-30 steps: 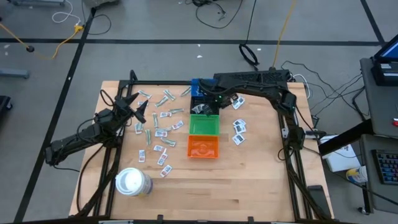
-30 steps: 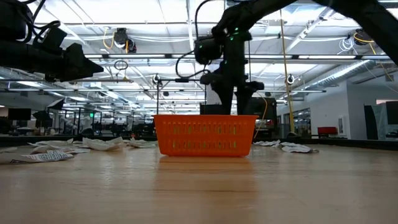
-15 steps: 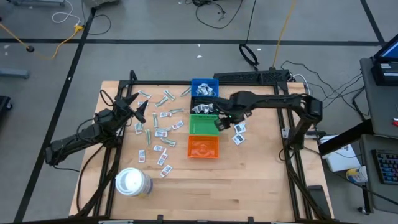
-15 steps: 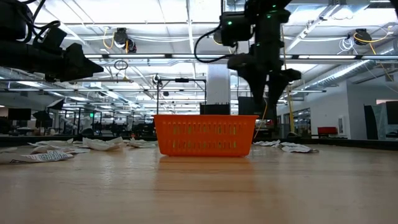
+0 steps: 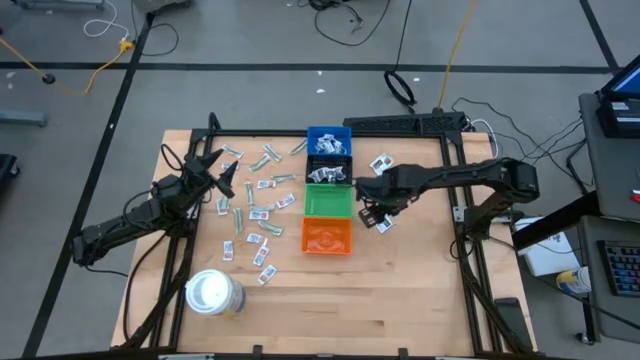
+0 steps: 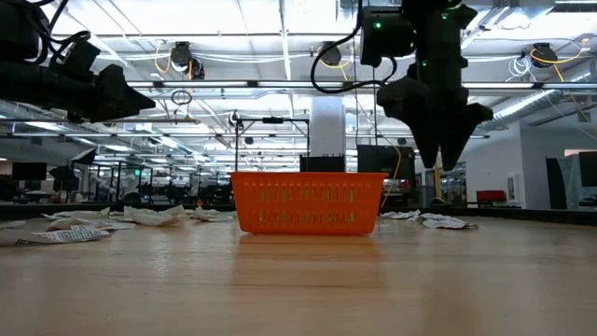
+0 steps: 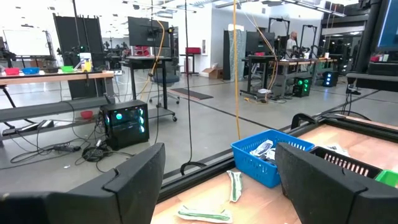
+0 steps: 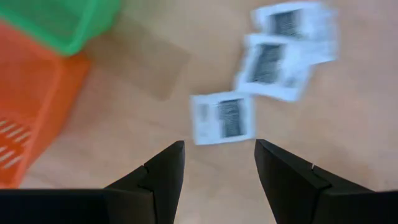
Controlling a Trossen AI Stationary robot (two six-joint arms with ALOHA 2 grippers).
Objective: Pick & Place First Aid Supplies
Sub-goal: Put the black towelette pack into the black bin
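The right gripper (image 8: 217, 168) hangs above the table just right of the green bin (image 5: 328, 202) and the orange bin (image 5: 326, 236), pointing down at a small cluster of white square packets with dark print (image 8: 222, 118). Its two dark fingers (image 8: 163, 176) stand apart with nothing between them — the nearest packet lies flat on the wood below the gap, untouched. In the low view the gripper is well clear of the tabletop, to the right of the orange bin.

The left gripper (image 5: 212, 168) waits at the table's left side, its fingers (image 7: 134, 183) spread wide and empty. Most of the supplies (image 5: 255, 200) — white strips and slim pale green wrappers — lie scattered between it and the bins; some packets already sit in the blue bin (image 5: 328, 143). A white tub (image 5: 211, 292) stands near the front left.
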